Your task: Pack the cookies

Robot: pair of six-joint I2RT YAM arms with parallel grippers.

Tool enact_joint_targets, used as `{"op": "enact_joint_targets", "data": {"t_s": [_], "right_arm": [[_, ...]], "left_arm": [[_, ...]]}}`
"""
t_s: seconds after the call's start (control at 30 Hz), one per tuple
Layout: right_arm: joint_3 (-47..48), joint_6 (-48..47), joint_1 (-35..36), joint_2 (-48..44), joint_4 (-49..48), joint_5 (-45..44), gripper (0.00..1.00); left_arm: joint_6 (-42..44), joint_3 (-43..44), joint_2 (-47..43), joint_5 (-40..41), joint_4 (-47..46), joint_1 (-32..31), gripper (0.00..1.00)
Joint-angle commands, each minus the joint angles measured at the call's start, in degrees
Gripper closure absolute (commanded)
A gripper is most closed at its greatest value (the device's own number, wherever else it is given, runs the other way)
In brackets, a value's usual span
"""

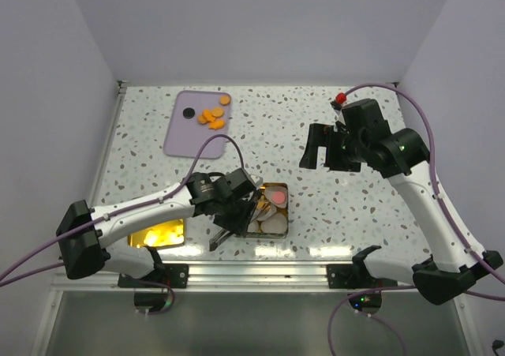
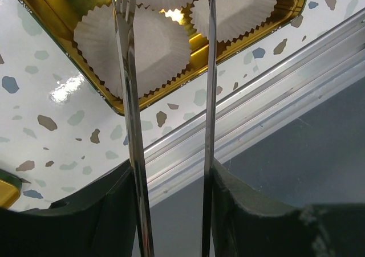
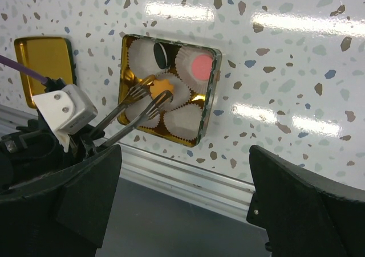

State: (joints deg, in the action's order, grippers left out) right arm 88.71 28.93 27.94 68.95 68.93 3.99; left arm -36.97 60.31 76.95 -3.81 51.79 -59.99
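Several orange cookies (image 1: 213, 118) and one black cookie (image 1: 188, 113) lie on a lilac tray (image 1: 183, 139) at the back left. A gold tin (image 1: 282, 211) lined with white paper cups (image 2: 154, 46) sits at the front centre. In the right wrist view it (image 3: 208, 94) holds a black cookie (image 3: 160, 54), a pinkish-red cookie (image 3: 201, 66) and an orange cookie (image 3: 161, 87) in its middle cup. My left gripper (image 1: 235, 202) holds metal tongs (image 2: 130, 97), whose tips (image 3: 149, 100) lie at that orange cookie. I cannot tell whether they pinch it. My right gripper (image 1: 327, 152) is open and empty, raised right of the tin.
The tin's gold lid (image 1: 158, 234) lies at the front left, beside the left arm, and shows in the right wrist view (image 3: 44, 57). An aluminium rail (image 1: 260, 273) runs along the table's near edge. White walls close in the left, back and right.
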Motion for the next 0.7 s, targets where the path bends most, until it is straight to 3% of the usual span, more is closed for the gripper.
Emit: {"op": "enact_joint_targets", "data": {"t_s": [0.0, 0.33, 0.5, 0.67], "right_arm": [[0.24, 0.25, -0.08, -0.39, -1.07, -0.82, 0.03], [0.06, 0.25, -0.17, 0.4, -1.51, -0.82, 0.03], [0.59, -0.19, -0.17, 1.1, -1.69, -1.09, 0.03], [0.42, -0.1, -0.17, 1.54, -2.3, -1.18, 0.03]], "left_arm": [[-0.91, 2.18, -0.13, 1.26, -2.31, -0.31, 0.48], [-0.73, 3.4, 0.04, 3.37, -1.52, -0.31, 0.43], [-0.03, 8.85, 0.04, 7.93, 2.78, -0.04, 0.41], [3.39, 12.89, -0.22, 8.65, 6.39, 6.52, 0.41]]}}
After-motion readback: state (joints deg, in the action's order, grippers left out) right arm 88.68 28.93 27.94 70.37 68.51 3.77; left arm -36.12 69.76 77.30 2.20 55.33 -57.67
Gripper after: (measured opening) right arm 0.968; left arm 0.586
